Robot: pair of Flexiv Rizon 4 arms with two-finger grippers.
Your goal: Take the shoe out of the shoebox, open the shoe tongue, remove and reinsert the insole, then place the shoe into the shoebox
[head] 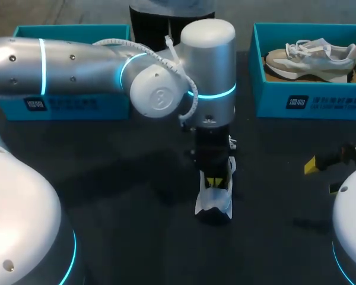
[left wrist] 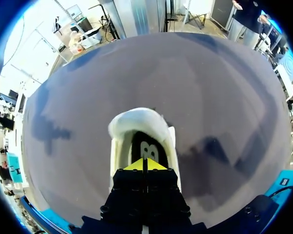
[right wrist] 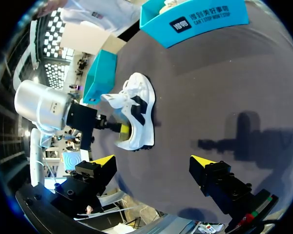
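A white shoe (head: 216,205) with dark panels stands on the dark table near the middle, also seen in the right wrist view (right wrist: 139,105). My left gripper (head: 213,181) points straight down into its opening. In the left wrist view the yellow tips (left wrist: 145,165) are pressed together over the black insole (left wrist: 146,146), with the shoe's white collar (left wrist: 136,122) ahead of them. Whether the insole's edge is pinched between them is hidden. My right gripper (head: 321,177) hangs open at the table's right side, well apart from the shoe, its fingers (right wrist: 154,163) spread wide with nothing between them.
A teal shoebox (head: 308,101) at the back right holds a second, beige and white shoe (head: 311,58). Another teal box (head: 71,107) stands at the back left, behind my left arm. Both boxes also show beyond the shoe in the right wrist view.
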